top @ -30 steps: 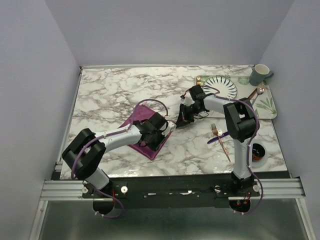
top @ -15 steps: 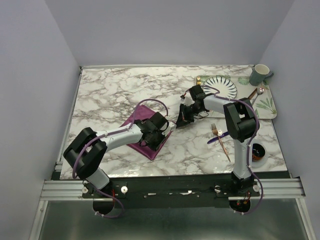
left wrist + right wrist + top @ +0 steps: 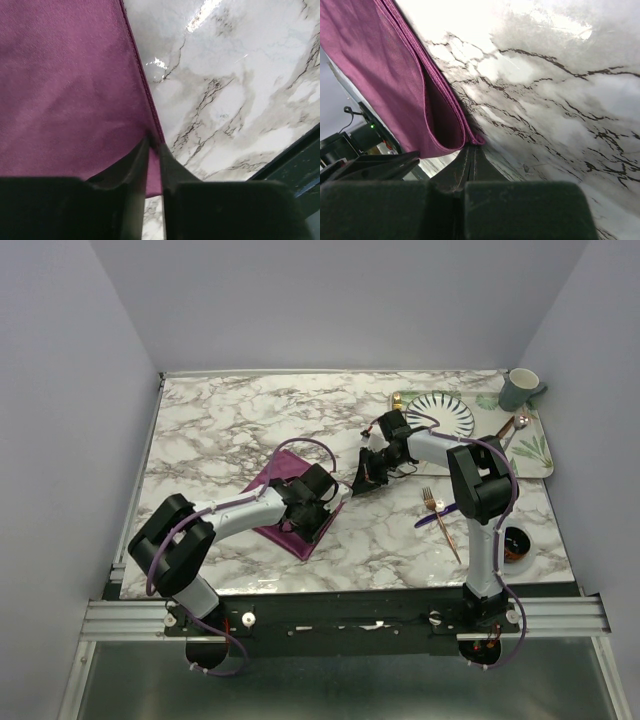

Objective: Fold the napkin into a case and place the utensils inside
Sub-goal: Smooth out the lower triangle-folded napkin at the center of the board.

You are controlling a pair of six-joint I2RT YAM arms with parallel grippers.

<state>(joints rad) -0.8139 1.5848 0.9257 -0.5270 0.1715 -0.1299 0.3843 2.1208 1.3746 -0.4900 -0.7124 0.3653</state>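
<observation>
Napkin [image 3: 272, 483], folded into a plum rectangle, lies at mid-worktop [image 3: 220, 430]. In the overhead view its long axis runs roughly from 11 to 5 o'clock. The left end effector [image 3: 154, 142] sits at the 4 o'clock hem, its fingers a slit apart with cloth between them; I cannot tell whether it pinches. The right end effector [image 3: 472, 149] is closed tight and meets the folded corner at 3 o'clock; whether any cloth is nipped there is unclear. The copper fork [image 3: 447, 530] and dark blue knife [image 3: 425, 522] lie crossed, well apart at 3 o'clock from the cloth and nearer the right arm. Only bare marble lies between. An opening shows between the cloth's layers, but I judge the folding unfinished.
</observation>
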